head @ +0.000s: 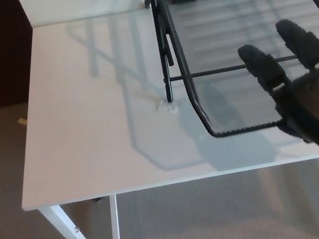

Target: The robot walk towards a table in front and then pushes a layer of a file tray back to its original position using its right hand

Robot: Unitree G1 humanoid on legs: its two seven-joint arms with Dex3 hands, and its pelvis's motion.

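Scanning from the bare white counter (97,136) rightward, we are seeing the mesh tray layer (230,98) jutting from its frame (162,45) and our empty, spread-fingered right hand (303,91) pressing off-centre, risking skewing and jamming it.

No text, label, brand, number or sign can be read on the tray, the table or the hand

The right hand (304,97) is glossy black. Under its fingers lies a black wire-mesh file tray (232,75); left of it spreads a plain white table (97,118), then beige-grey floor (4,202).
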